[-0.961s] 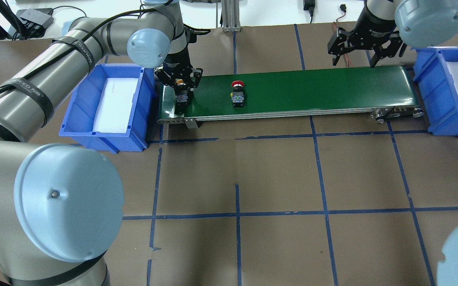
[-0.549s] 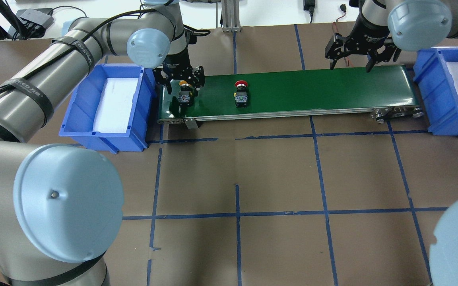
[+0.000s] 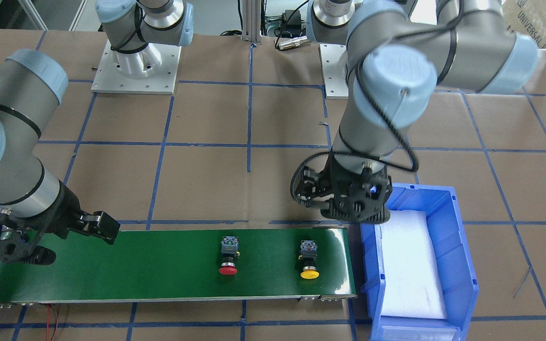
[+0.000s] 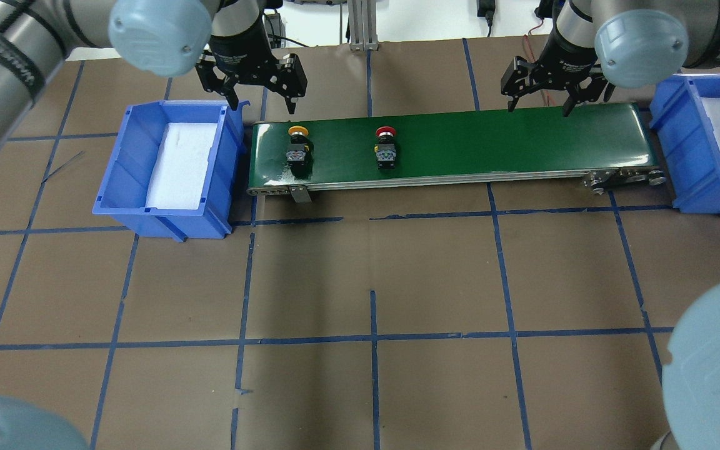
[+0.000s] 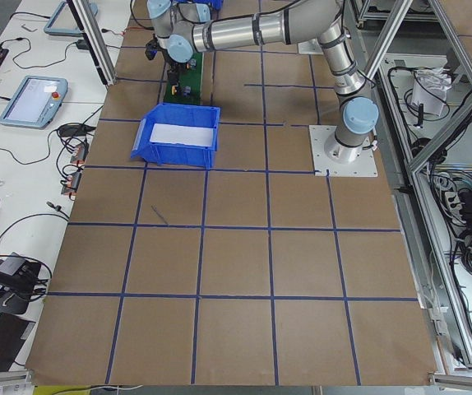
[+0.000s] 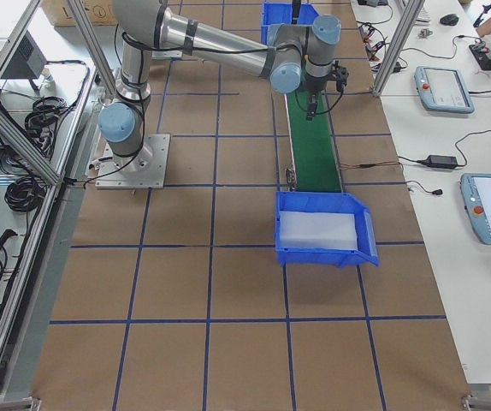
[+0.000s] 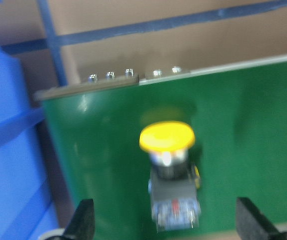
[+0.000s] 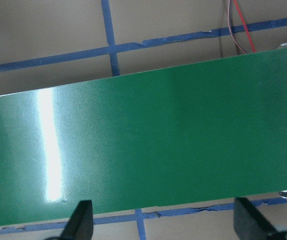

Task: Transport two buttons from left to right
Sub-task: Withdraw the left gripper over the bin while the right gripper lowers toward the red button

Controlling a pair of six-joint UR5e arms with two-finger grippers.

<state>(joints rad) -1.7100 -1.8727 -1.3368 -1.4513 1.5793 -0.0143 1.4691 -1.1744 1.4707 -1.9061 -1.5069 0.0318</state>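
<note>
Two buttons lie on their sides on the green conveyor belt (image 4: 491,140). The yellow-capped button (image 4: 298,149) (image 3: 309,259) is near the belt's left end, and the red-capped button (image 4: 385,151) (image 3: 228,258) is a little to its right. My left gripper (image 4: 261,103) hangs open above the belt's far left corner, holding nothing; its wrist view looks down on the yellow button (image 7: 171,175). Over the belt's right part, my right gripper (image 4: 537,107) (image 3: 67,241) is open and empty, and its wrist view shows only bare belt (image 8: 148,145).
A blue bin (image 4: 116,156) with a white liner stands off the belt's left end. A second blue bin (image 4: 669,134) stands off the right end. Blue tape lines cross the brown table. A red wire (image 4: 530,44) lies behind the belt near the right gripper.
My left gripper opened, let the yellow button down on the belt, then rose and drew back. Both buttons drifted slightly right along the belt. The right gripper shifted a little left.
</note>
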